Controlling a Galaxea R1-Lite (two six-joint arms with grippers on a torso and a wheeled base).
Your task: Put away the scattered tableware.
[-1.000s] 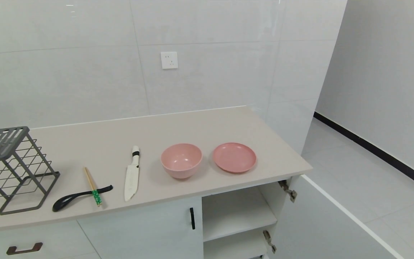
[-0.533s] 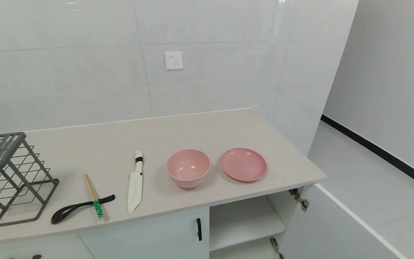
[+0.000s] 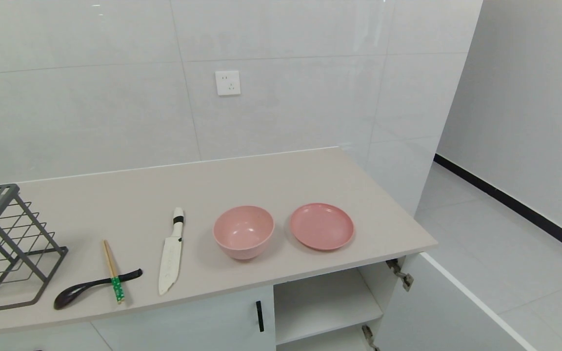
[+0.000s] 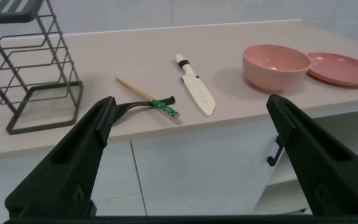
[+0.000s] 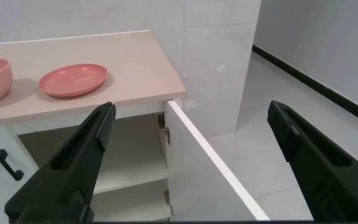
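White knife [image 3: 171,256] is laid tip toward the surface [image 3: 261,180] front; left pincer [image 4: 190,102] and right pincer [image 5: 190,107] are spread wide.

The wall tiles [image 3: 286,97] are white and shiny. The counter top [image 3: 261,180] is smooth, dull beige. The rack [image 3: 15,234] on the left is thin dark metal wire, not shiny. The bowl [image 3: 243,237] and plate [image 3: 322,226] look like smooth pink plastic with a soft shine. The chopsticks [image 3: 110,261] look like pale wood. The spoon [image 3: 69,297] is shiny black. The knife [image 3: 169,265] has a dull white blade.
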